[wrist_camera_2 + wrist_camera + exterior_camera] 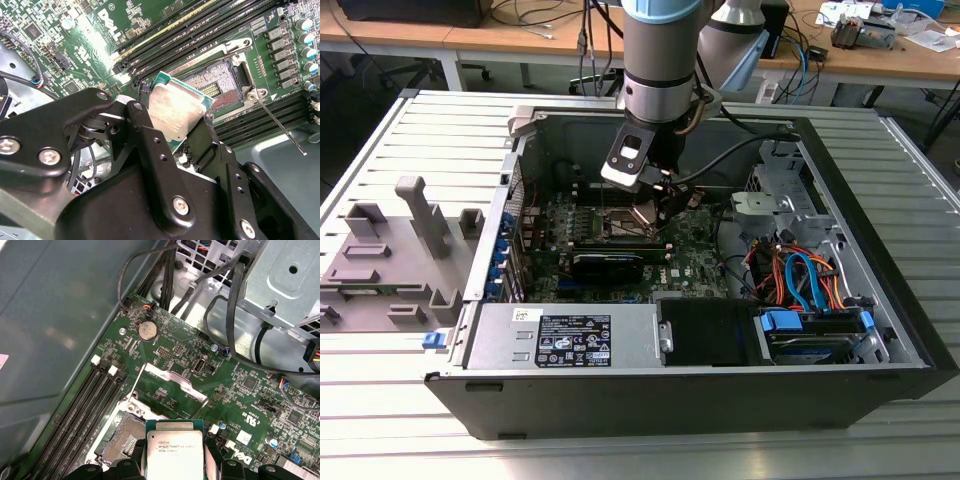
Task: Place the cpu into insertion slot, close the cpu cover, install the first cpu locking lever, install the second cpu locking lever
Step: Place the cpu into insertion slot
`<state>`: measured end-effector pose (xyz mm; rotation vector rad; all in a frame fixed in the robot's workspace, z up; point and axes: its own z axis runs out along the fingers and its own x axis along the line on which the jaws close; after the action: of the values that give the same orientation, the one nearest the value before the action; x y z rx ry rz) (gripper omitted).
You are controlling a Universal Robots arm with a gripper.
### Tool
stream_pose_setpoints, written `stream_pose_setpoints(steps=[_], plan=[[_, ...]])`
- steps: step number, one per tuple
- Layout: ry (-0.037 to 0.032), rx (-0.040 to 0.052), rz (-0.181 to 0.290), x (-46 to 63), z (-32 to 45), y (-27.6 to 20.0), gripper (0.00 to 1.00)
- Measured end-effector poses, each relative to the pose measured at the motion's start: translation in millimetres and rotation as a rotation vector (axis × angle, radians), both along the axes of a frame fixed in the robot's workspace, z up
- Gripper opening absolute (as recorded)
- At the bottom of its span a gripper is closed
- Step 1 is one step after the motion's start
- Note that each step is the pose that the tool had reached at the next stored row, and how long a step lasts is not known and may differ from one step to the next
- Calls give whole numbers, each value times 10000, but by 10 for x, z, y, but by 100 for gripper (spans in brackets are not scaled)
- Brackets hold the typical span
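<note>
Pinching the cpu by two opposite edges, the gripper has its black fingers pressed against the chip's sides, with the silvery lid facing up between them. I judge the chip light, stiff and flat, with a smooth lid that offers little grip. Its underside contacts look easily damaged, so the bare edges are the sensible place to hold it, as it is held here. In the second wrist view it sits tilted, not seated, with its far corner over the near rim of the insertion slot; whether they touch I cannot tell. Just beyond, in the first wrist view, the slot lies open and dark beside the chip, and the cpu cover stands raised behind it. One thin locking lever juts free beside the socket. Farther off, the exterior view shows the arm reaching down into the open computer case.
</note>
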<state>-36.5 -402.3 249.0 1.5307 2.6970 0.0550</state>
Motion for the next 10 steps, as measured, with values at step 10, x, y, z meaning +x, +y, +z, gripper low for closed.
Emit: stream_pose_setpoints(steps=[10], plan=[[0,-6,-106,0,0,0,55]])
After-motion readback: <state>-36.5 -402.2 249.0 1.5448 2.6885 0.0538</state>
